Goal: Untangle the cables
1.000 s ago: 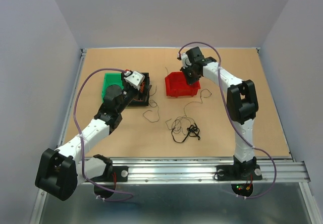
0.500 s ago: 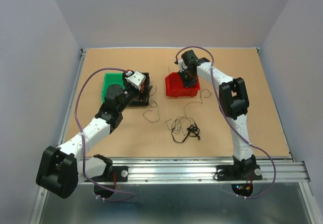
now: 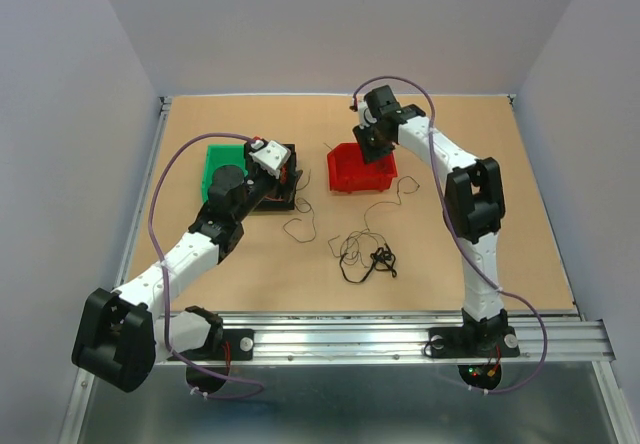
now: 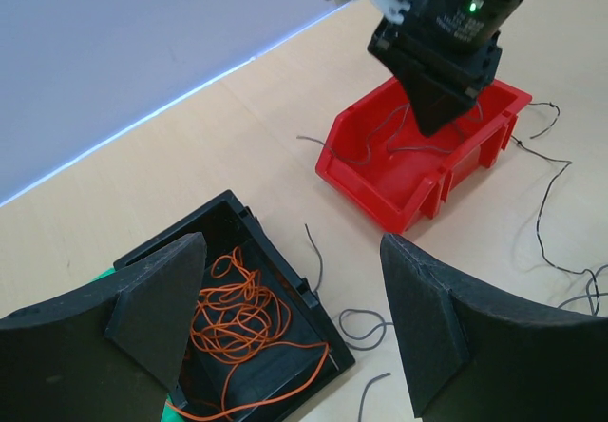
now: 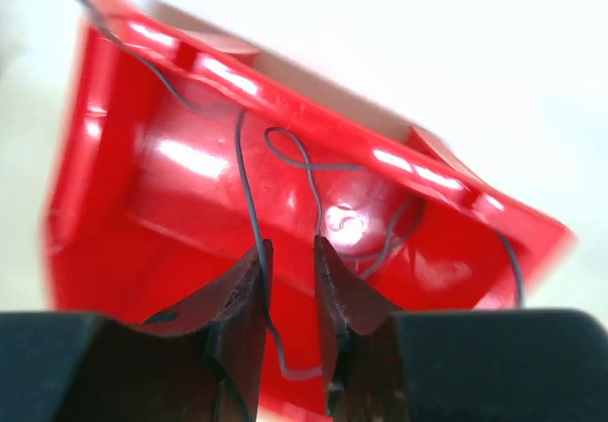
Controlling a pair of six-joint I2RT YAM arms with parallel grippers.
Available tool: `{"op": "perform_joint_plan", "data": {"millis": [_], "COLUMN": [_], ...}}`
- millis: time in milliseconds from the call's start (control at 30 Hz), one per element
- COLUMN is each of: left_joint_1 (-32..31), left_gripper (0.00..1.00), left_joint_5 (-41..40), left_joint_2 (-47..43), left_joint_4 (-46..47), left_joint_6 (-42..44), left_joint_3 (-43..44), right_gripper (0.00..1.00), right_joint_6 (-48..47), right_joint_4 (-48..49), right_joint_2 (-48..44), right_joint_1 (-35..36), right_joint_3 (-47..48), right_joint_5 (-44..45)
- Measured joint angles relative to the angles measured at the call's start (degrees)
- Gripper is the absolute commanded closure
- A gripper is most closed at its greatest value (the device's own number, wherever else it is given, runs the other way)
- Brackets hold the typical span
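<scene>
Left gripper (image 4: 293,251): jaws spread wide, holding nothing, poised above the black bin (image 4: 281,266).
Right gripper (image 5: 290,246): tilted down into the red bin (image 4: 380,208); jaws parted by a narrow slit, red plastic showing through it.
Grey strand (image 5: 249,194): runs down the red bin's inner wall and along the inner face of one finger. It looks loose rather than pinched, but the blurred wrist view does not show whether it touches the pad.
Cables, knot (image 3: 378,257): a small dark tangle with thin loops around it on the table (image 3: 500,234), between the two arms and nearer the bases than the bins.
Cables, strays: one curl on the table near the black bin, another trailing just beside the red bin; both too thin from above to tell their colour.
Orange cable (image 4: 242,313): a loose coil inside the black bin, partly hidden behind a left finger.
Red bin contents: several grey strands, one draped over the rim; the right gripper covers the middle of them in the left wrist view.
Green bin (image 3: 213,159): beside the black bin, largely covered by the left arm; its contents cannot be seen.
</scene>
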Motion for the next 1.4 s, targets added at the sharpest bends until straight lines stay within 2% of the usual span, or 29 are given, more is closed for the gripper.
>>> {"op": "perform_joint_plan", "data": {"millis": [300, 933, 1100, 1133, 1167, 1233, 1400], "left_joint_1": [0.0, 0.0, 0.0, 0.0, 0.0, 0.0, 0.1], "left_gripper": [0.15, 0.16, 0.15, 0.15, 0.16, 0.16, 0.16], "left_joint_5": [0.1, 0.5, 0.5, 0.5, 0.5, 0.4, -0.8], "left_joint_2": [0.1, 0.5, 0.7, 0.7, 0.7, 1.1, 1.2], "left_joint_4": [-0.3, -0.4, -0.6, -0.7, -0.9, -1.1, -1.2], "left_joint_6": [0.2, 0.4, 0.5, 0.5, 0.5, 0.5, 0.3], "left_joint_3": [0.2, 0.2, 0.3, 0.3, 0.3, 0.7, 1.0], "right_gripper": [0.63, 0.57, 0.51, 0.47, 0.38, 0.3, 0.23], "right_joint_6": [2.8, 5.1, 6.6, 6.8, 6.9, 7.4, 8.1], "right_joint_4": [1.2, 3.4, 6.2, 6.8, 8.0, 10.0, 17.2], "right_joint_2": [-9.2, -11.2, -12.9, -13.8, -14.9, -16.9, -21.7], "right_joint_1": [0.0, 1.1, 2.0, 2.4, 3.1, 4.9, 12.4], "right_joint_3": [-1.8, -6.1, -10.2, -11.8, -13.8, -17.3, -25.8], "right_joint_5": [1.1, 1.3, 0.9, 0.7, 0.5, 0.3, -0.5]}}
